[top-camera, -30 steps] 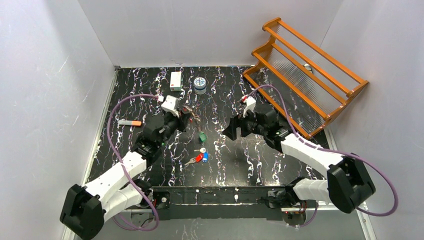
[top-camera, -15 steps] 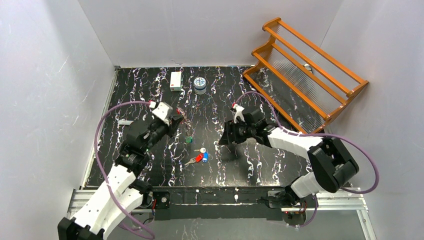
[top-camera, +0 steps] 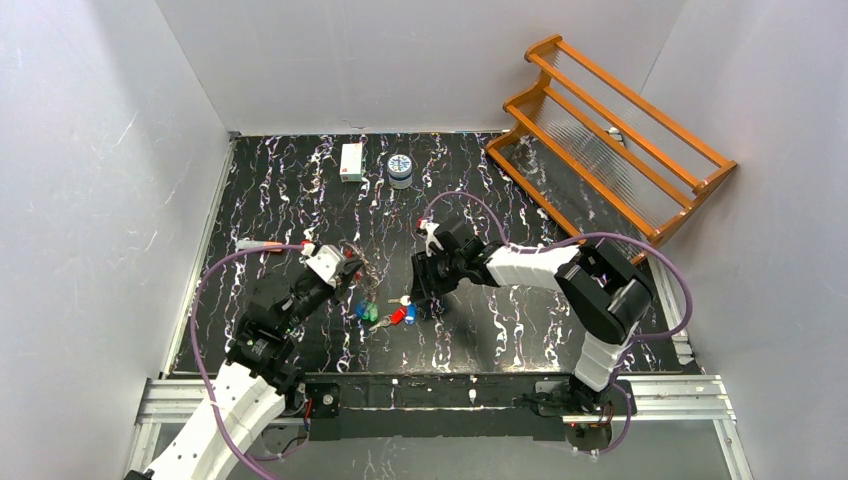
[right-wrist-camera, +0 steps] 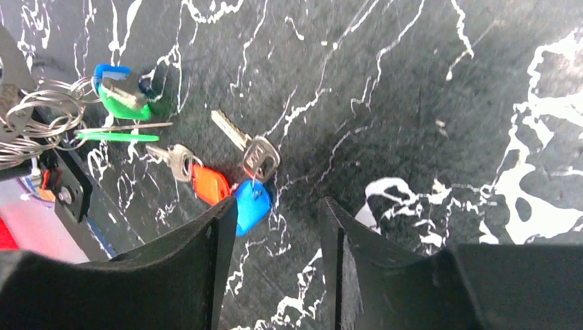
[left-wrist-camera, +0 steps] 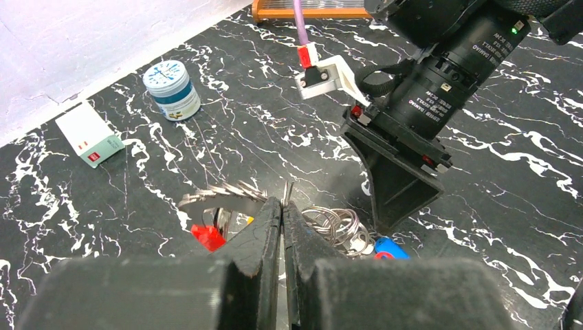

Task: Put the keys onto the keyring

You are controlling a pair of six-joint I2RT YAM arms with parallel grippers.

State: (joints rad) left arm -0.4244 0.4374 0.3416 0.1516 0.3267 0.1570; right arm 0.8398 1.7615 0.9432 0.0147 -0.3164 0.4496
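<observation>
Several keys (right-wrist-camera: 260, 158) just beyond right hand (right-wrist-camera: 276, 206)

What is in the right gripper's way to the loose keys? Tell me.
Nothing visible. The right gripper hangs open right over the loose keys on the table; the left gripper holds the keyring off to one side.

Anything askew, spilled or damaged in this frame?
The orange rack at the back right looks askew: it sits tilted, leaning against the wall. Nothing looks spilled or broken; the loose keys lie together on the table.
</observation>
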